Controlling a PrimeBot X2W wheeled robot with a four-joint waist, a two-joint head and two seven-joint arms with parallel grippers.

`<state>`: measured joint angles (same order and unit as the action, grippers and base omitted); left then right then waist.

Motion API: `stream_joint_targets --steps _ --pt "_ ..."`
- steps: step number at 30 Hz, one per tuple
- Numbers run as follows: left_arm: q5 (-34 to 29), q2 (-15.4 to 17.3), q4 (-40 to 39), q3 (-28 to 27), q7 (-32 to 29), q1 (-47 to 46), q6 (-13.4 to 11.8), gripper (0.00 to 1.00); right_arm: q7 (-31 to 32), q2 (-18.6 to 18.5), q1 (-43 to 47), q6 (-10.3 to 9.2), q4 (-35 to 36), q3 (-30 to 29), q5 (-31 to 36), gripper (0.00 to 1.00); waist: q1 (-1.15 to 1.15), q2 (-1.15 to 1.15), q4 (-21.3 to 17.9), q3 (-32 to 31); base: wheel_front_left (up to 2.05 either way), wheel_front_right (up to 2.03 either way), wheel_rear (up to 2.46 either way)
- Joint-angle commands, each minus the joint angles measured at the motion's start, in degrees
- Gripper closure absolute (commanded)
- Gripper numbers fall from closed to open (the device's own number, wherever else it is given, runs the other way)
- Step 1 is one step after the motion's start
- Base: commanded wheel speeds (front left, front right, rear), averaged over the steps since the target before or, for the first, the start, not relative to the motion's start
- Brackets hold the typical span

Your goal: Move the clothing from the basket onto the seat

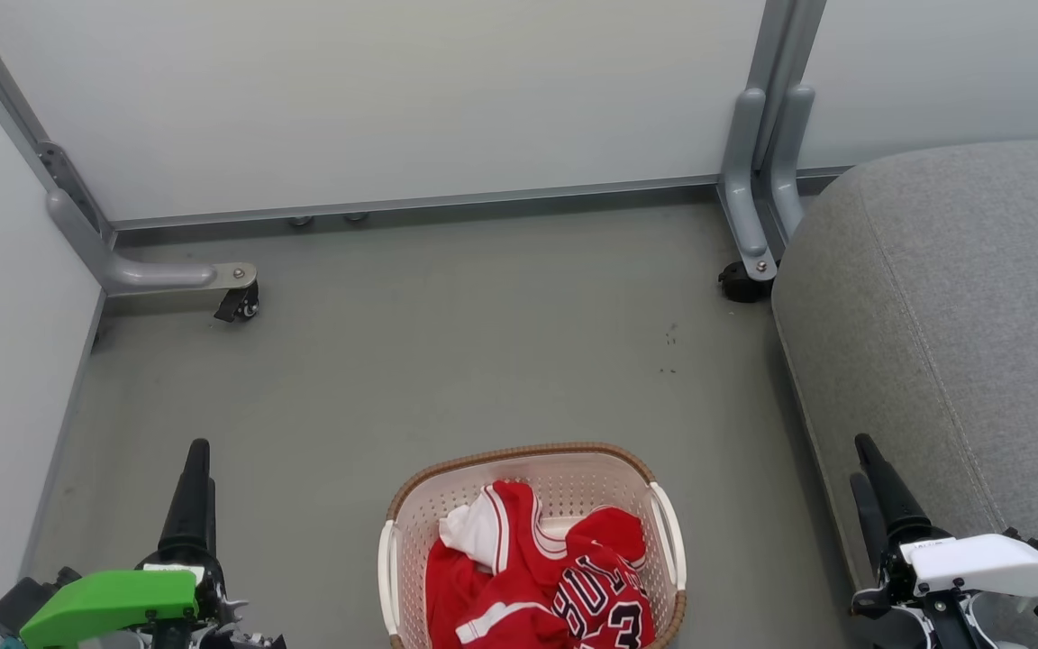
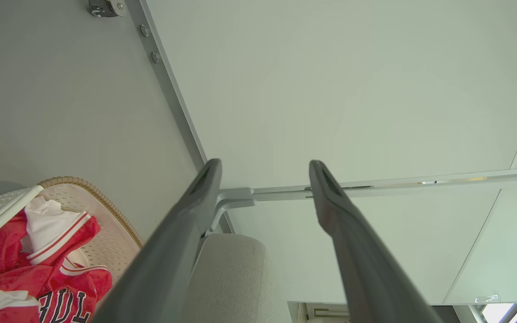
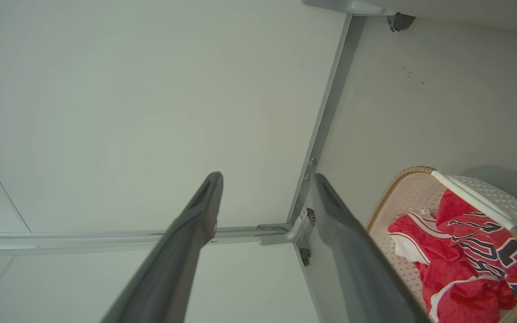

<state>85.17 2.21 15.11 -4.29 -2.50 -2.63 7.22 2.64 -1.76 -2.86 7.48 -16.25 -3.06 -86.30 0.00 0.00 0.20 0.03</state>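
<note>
The cream perforated basket (image 1: 519,452) with a brown woven rim stands on the floor at the bottom centre of the head view. In it lies the crumpled red clothing (image 1: 528,577) with white panels and black lettering. The big grey seat (image 1: 951,315) fills the right side. My left gripper (image 1: 199,460) hovers open, left of the basket and apart from it. My right gripper (image 1: 861,460) hangs open at the seat's front edge. The left wrist view shows spread fingers (image 2: 263,168), basket (image 2: 106,215), clothing (image 2: 25,269) and seat (image 2: 231,278). The right wrist view shows spread fingers (image 3: 268,179), basket (image 3: 397,188) and clothing (image 3: 456,260).
Pale partition panels close off the back and left. Their grey metal feet end in castors (image 1: 240,305) (image 1: 740,281) on the floor. Bare grey floor (image 1: 483,342) lies between the basket and the back wall.
</note>
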Motion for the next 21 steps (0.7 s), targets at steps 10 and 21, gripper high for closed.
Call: stream_joint_targets --steps 10,21 --pt "-13.5 0.3 -3.0 -0.4 2.8 1.3 0.1 0.0 -2.9 -0.6 0.5 0.01 2.7 0.8 13.8 0.0 0.0 0.0 0.4 -0.4 0.0 0.0 0.0" --pt "-26.4 0.4 -5.0 0.9 5.2 2.4 0.1 0.0 -5.4 -0.7 1.7 0.01 4.6 3.4 27.3 0.0 0.0 0.0 0.7 -0.9 0.0 0.0 0.0"
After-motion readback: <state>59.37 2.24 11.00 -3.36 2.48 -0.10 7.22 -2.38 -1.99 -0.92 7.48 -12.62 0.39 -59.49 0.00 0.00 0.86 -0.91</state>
